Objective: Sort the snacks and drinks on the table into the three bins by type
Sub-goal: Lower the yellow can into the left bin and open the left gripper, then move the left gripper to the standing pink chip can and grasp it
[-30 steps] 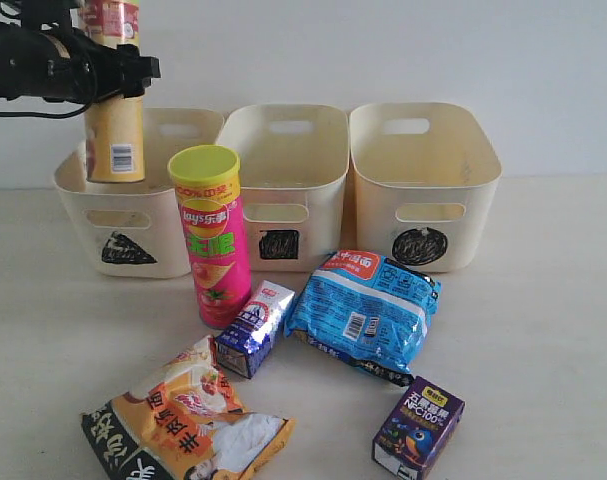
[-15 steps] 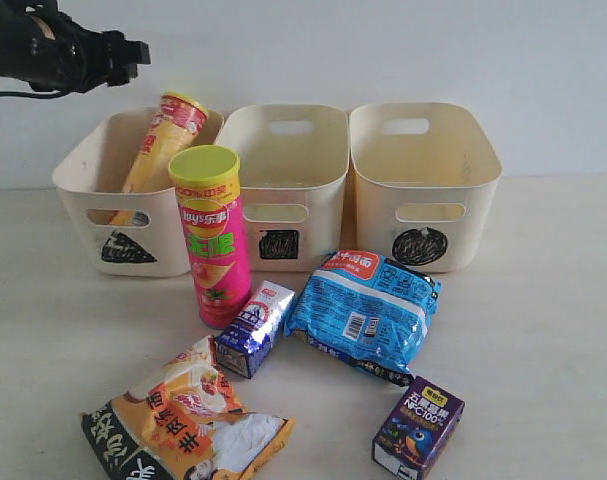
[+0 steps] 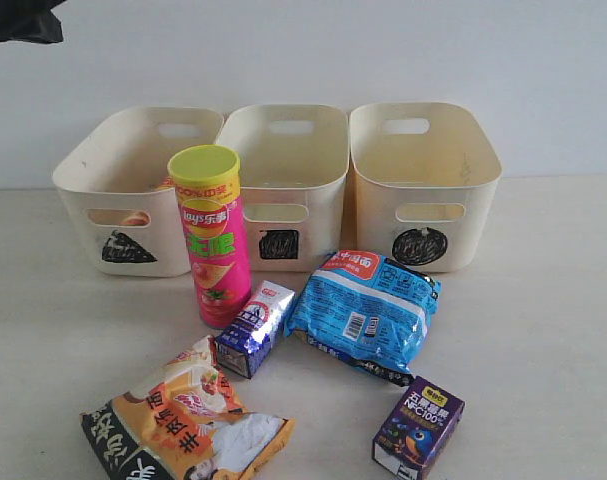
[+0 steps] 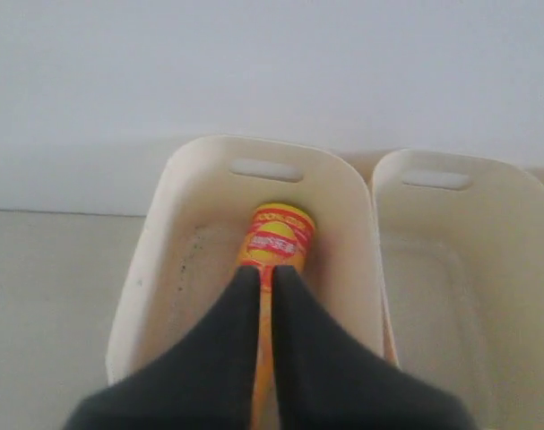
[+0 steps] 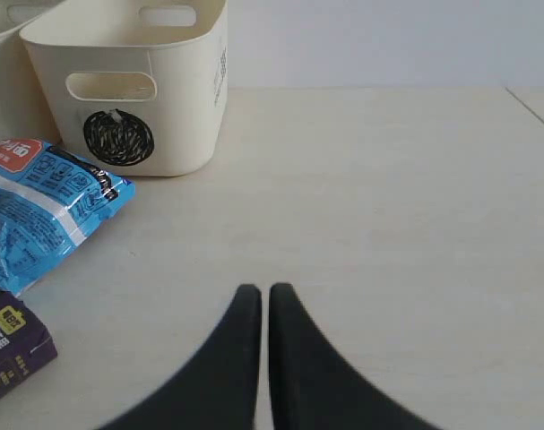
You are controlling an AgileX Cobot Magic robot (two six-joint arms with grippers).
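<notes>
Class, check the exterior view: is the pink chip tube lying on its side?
No, the pink chip tube stands upright on the table, its yellow lid on top.

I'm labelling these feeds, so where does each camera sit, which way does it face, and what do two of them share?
Exterior: before the table, facing the three bins; a dark arm tip shows.
Left wrist: above the triangle bin, looking down on the yellow-orange tube; left gripper shut.
Right wrist: low over the table, facing the circle bin; right gripper shut.
Shared with exterior: blue packet.
</notes>
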